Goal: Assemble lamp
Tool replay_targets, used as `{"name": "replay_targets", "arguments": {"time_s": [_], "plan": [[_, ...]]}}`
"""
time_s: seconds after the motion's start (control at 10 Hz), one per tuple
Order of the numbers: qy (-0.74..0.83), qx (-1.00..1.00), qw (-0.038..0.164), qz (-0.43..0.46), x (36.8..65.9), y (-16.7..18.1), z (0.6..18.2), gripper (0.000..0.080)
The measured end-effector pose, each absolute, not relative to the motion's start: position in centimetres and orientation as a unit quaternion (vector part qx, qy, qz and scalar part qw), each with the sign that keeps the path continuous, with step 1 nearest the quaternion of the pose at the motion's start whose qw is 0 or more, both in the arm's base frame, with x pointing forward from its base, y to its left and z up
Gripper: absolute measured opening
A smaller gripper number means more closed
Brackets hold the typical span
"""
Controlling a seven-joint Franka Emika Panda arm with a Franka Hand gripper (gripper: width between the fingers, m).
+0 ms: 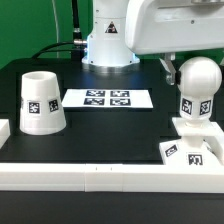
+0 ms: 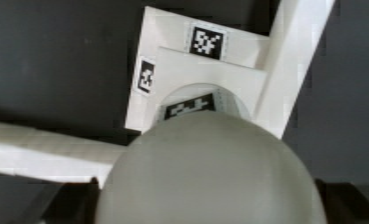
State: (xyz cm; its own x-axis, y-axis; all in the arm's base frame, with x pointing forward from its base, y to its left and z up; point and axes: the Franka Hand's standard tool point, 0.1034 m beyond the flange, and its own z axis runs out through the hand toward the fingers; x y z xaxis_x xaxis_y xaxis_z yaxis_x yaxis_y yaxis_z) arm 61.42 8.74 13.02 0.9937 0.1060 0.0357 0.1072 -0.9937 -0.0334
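Observation:
The white bulb (image 1: 198, 84) stands upright with its stem on the low square base (image 1: 178, 152) at the exterior view's right. My gripper (image 1: 196, 64) is lowered around the bulb's round head. One dark finger (image 1: 167, 69) shows beside the head, and the jaws are closed on it; the other finger is hidden. In the wrist view the bulb head (image 2: 207, 165) fills the space between the jaws of the gripper (image 2: 202, 208), with the base (image 2: 202, 62) beyond it. The tapered shade (image 1: 42, 101) stands alone at the exterior view's left.
The marker board (image 1: 108, 98) lies flat between the shade and the bulb. A long white border rail (image 1: 100, 172) runs along the table's front edge; rails also show in the wrist view (image 2: 305, 60). The robot's white pedestal (image 1: 108, 45) stands behind.

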Motion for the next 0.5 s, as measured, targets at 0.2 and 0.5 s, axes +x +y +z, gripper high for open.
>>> {"name": "replay_targets", "arguments": {"time_s": [0.2,0.5], "plan": [[0.055,-0.998,0.021,-0.016,61.42,8.67,13.03,0.0576],[0.22,-0.975,0.032,-0.009,61.41,8.73,12.97,0.0576]]}}
